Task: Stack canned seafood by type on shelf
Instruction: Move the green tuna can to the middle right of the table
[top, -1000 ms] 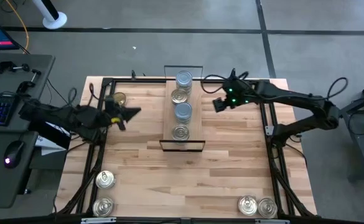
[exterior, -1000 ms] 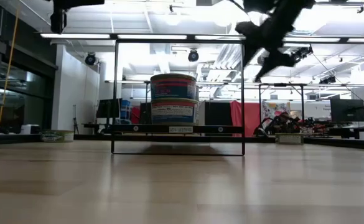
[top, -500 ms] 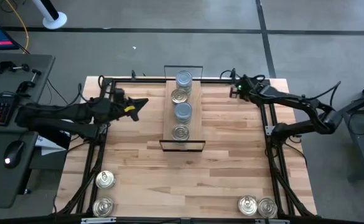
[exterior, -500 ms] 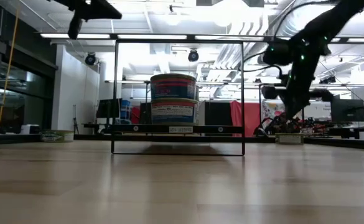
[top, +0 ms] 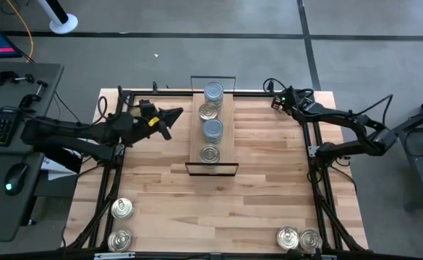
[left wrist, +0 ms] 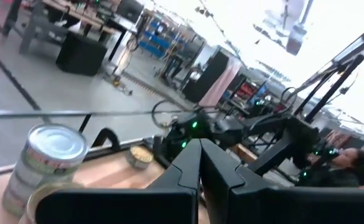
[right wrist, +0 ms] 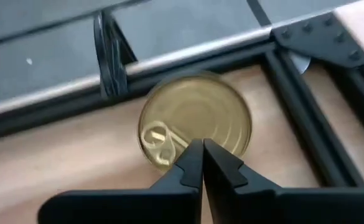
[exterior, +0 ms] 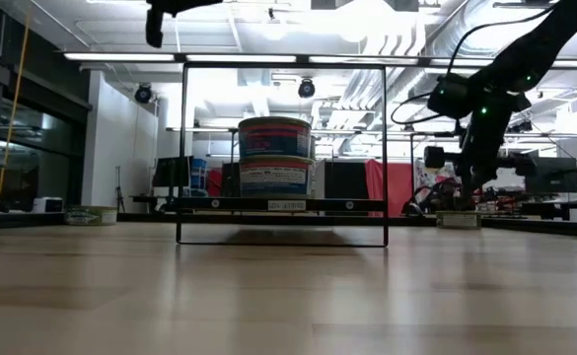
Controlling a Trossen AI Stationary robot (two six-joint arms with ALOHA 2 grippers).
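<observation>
The shelf (top: 225,141), a narrow wood plank with black wire ends, stands at the table's far middle. It bears silver-blue tins (top: 213,92) (top: 212,128) and gold tins (top: 208,112) (top: 210,153). The low view shows two tins stacked (exterior: 275,156). One gold-topped tin (right wrist: 194,118) sits flat on the table's far right corner. My right gripper (right wrist: 201,144) (top: 275,101) is shut just over it, slanting down. My left gripper (top: 178,113) (left wrist: 200,144) hovers shut and level, left of the shelf, holding nothing. My right gripper's shut fingertips stand over the gold tin's lid beside its pull tab, close to the rim (right wrist: 197,132). They come from above on a slant. I cannot tell whether they touch the lid. The tin rests flat on the table.
Two tins (top: 122,209) (top: 120,240) sit at the near left corner and two more (top: 288,238) (top: 311,240) at the near right. A black frame rail (right wrist: 306,106) runs close beside the corner tin. Bare wood (top: 211,209) lies between the shelf and the near edge.
My right gripper has swung from beside the shelf to the table's far right corner, dropped, tipped downward and shut over the gold tin. My left gripper, still shut, has moved toward the shelf and risen slightly.
</observation>
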